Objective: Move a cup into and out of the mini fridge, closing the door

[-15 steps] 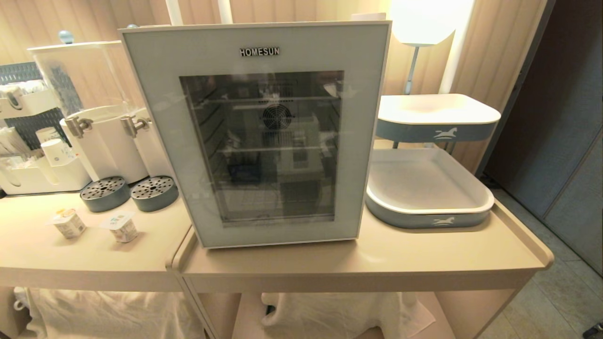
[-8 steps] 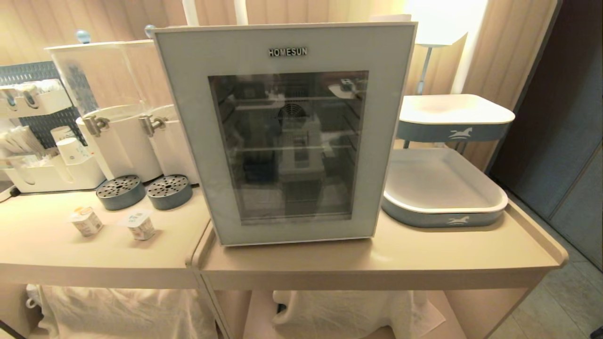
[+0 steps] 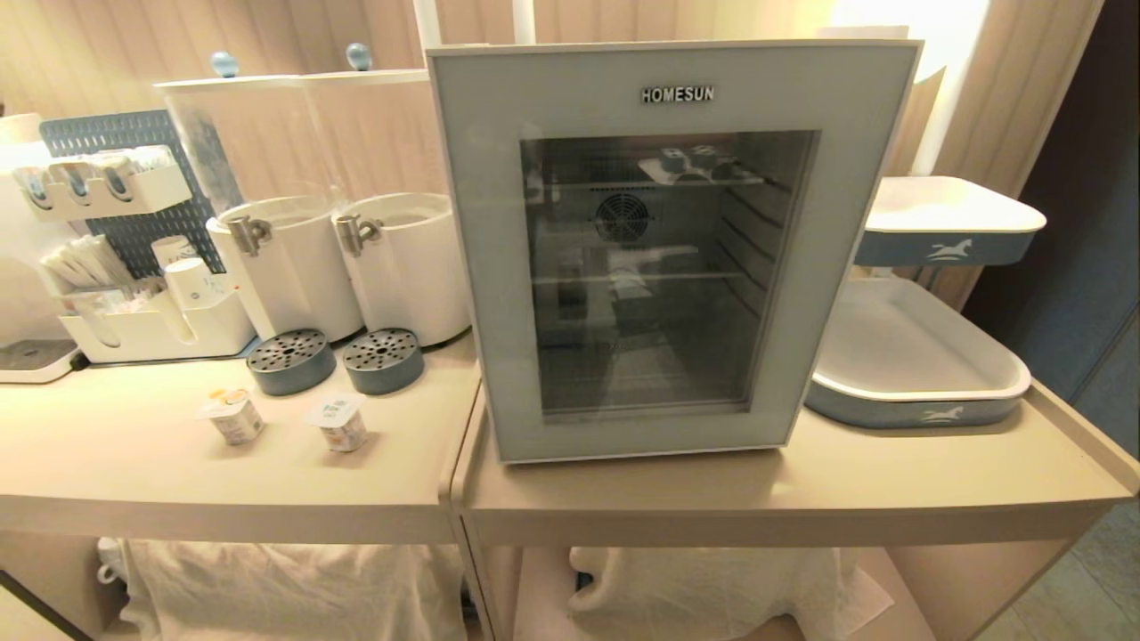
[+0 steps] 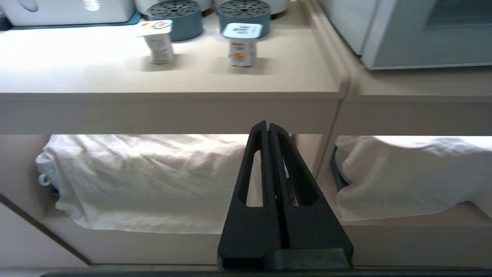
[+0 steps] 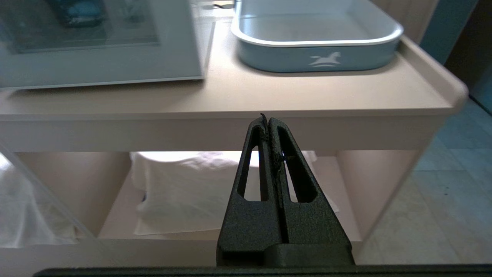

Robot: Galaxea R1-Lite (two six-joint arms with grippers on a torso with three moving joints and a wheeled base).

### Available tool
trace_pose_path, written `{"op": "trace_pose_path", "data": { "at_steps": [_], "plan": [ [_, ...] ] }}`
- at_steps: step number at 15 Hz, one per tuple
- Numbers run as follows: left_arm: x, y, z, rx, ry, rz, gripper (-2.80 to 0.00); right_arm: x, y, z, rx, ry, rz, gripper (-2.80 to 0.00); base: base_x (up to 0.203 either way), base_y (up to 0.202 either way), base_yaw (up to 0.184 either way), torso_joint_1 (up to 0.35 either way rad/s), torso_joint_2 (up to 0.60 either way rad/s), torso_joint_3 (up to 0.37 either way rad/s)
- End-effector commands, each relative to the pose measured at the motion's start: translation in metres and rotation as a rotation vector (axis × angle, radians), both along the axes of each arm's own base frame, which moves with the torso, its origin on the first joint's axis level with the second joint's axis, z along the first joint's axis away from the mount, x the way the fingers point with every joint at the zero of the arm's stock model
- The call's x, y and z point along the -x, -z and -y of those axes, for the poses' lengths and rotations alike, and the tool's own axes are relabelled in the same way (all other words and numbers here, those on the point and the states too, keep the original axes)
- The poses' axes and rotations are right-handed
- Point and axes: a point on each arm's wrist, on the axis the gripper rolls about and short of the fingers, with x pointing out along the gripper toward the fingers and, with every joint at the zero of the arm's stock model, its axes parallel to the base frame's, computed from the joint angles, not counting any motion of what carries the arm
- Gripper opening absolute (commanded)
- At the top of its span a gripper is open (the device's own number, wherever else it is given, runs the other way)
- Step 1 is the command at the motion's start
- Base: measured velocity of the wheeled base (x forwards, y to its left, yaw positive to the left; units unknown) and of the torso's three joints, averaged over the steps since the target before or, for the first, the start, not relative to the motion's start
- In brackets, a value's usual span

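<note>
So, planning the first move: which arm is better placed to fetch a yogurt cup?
Probably the left: the left gripper faces the two yogurt cups, while the right gripper faces the tray.

Before you, the mini fridge point(image 3: 674, 249) is white, its door point(image 3: 499, 267) pale grey-blue around dark glass. The desk point(image 3: 757, 490) is beige. The trays point(image 3: 917, 411) are blue-grey with white horse emblems. Two slate-blue perforated discs point(image 3: 291, 361) show dotted tops.

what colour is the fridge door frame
Pale grey-blue around dark glass; the door shows best in the head view.
</note>
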Motion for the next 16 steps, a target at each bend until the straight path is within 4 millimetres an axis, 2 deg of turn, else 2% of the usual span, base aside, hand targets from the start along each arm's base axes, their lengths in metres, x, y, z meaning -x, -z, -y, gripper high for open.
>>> {"op": "trace_pose_path", "data": {
  "at_steps": [1, 10, 16],
  "plan": [
    [0.0, 0.0, 0.0, 0.0, -0.001, 0.0, -2.8, 0.0, -0.0001, 0.0, 0.0, 0.0, 0.001, -2.8, 0.0, 0.194, 0.002, 0.007, 0.0, 0.002],
    [0.0, 0.0, 0.0, 0.0, 0.0, 0.0, -2.8, -0.0002, 0.0, 0.0, -0.004, 0.0, 0.001, -2.8, -0.007, 0.193, 0.001, 0.001, 0.0, 0.003],
    [0.0, 0.0, 0.0, 0.0, 0.0, 0.0, -2.8, -0.0002, 0.0, 0.0, -0.011, 0.001, 0.001, -2.8, -0.158, 0.161, 0.0, 0.002, 0.0, 0.003]
  ]
}}
